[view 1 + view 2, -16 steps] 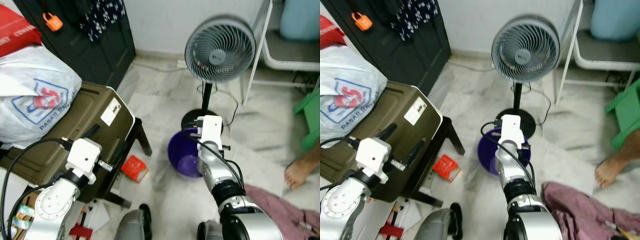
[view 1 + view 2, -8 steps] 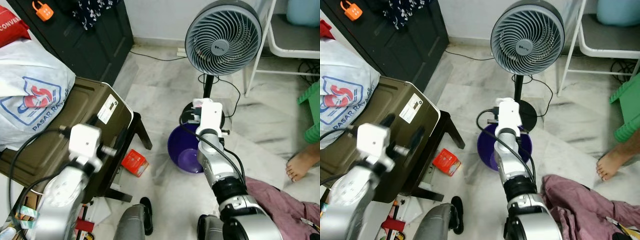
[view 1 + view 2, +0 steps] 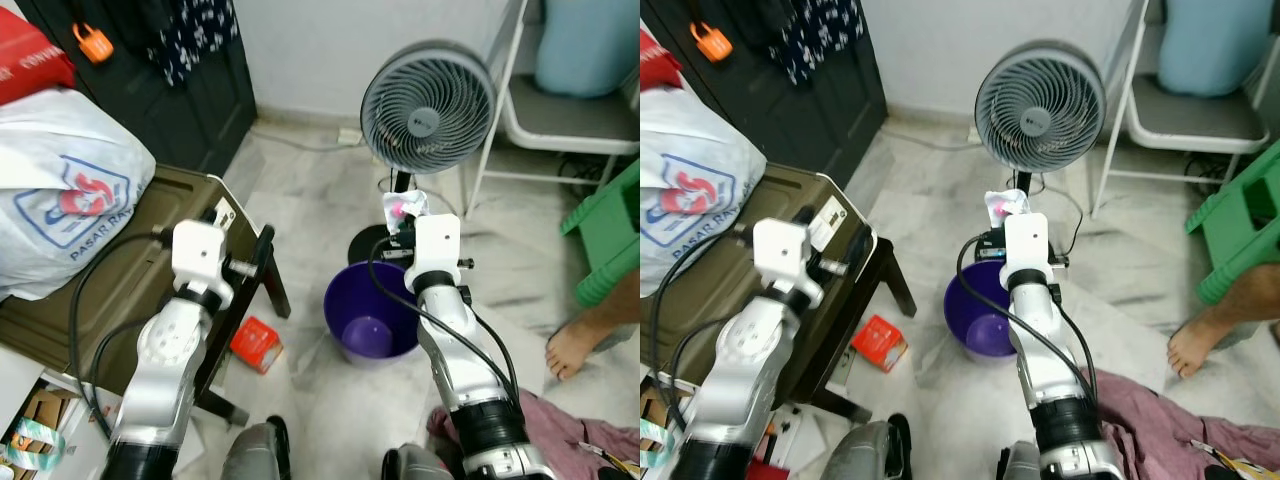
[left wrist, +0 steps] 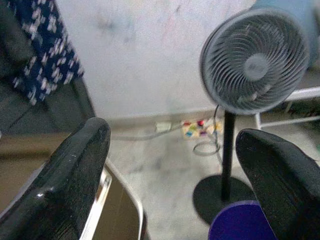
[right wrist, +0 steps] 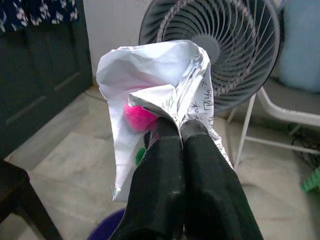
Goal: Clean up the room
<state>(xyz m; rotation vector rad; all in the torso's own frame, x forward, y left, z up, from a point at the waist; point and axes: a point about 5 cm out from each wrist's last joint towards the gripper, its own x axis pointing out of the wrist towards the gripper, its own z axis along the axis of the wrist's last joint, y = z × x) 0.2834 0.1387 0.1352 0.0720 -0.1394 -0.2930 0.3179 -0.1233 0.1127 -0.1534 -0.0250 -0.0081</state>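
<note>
My right gripper (image 5: 180, 127) is shut on a crumpled silver-white wrapper (image 5: 155, 85) with a pink patch inside. It holds the wrapper (image 3: 403, 207) just above the far rim of a purple bin (image 3: 370, 325) that stands on the marble floor in front of a standing fan (image 3: 428, 106). The bin looks empty inside. My left gripper (image 3: 243, 235) is open and holds nothing, raised over the corner of an olive case (image 3: 100, 290). In the left wrist view its two fingers (image 4: 65, 180) stand wide apart, facing the fan and the bin's rim (image 4: 240, 220).
A small red box (image 3: 256, 344) lies on the floor beside the case's dark stand. A white printed plastic bag (image 3: 60, 190) sits on the case. At the right are a person's bare foot (image 3: 575, 350), a pink cloth (image 3: 580, 440), a green stool (image 3: 610, 230) and a white chair (image 3: 560, 110).
The right arm has risen, and the left has moved a little at about the same height. The right gripper, still shut on the wrapper, now sits higher above the bin. The head view has also shifted.
</note>
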